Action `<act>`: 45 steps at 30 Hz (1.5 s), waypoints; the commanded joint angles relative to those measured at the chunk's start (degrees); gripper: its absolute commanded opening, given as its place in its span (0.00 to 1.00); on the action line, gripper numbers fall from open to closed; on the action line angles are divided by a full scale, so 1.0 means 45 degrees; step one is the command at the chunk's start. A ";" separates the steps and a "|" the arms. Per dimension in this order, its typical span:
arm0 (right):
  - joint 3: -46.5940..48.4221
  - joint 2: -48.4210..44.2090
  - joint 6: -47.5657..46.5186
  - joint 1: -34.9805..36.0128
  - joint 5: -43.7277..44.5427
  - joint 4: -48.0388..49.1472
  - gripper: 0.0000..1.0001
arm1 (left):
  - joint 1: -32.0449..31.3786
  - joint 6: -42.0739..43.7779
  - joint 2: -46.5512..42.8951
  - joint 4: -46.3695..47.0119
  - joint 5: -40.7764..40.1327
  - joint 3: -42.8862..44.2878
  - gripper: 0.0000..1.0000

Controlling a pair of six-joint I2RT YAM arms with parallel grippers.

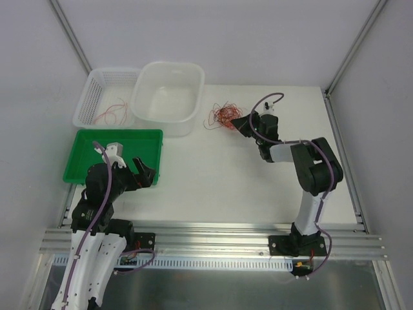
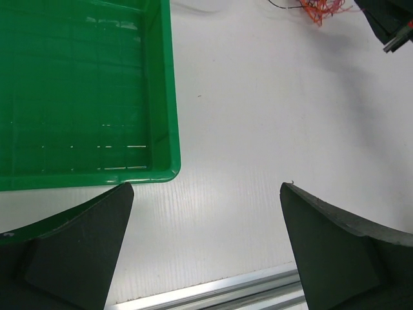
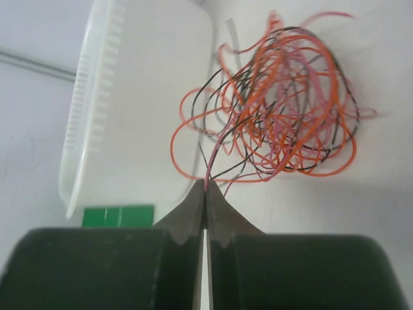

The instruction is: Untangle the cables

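In the lower left of the overhead view, the left claw (image 1: 143,173) hangs with its jaws spread wide and nothing between them. It sits over the right-hand edge of the green tray (image 1: 80,155); its own camera shows only bare white tabletop (image 2: 258,129) between the fingers.

Further up and right of centre, the right claw (image 1: 240,123) reaches toward the upper middle of the frame. Its wrist camera shows the two tips (image 3: 205,188) pressed together, pinching a thin reddish strand at the lower edge of the cables (image 3: 284,110). These lie as one loose knot of red, orange and black loops on the tabletop, just right of the white tub (image 1: 169,64).

At the upper left, beside the tub, a white basket (image 1: 97,90) holds a few separate red wires (image 1: 113,115).
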 commanded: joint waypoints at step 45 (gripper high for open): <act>-0.2620 -1.0040 -0.6240 0.7920 0.5063 -1.3875 0.78 | -0.5227 -0.3452 0.4793 0.2308 0.0230 0.0028 0.99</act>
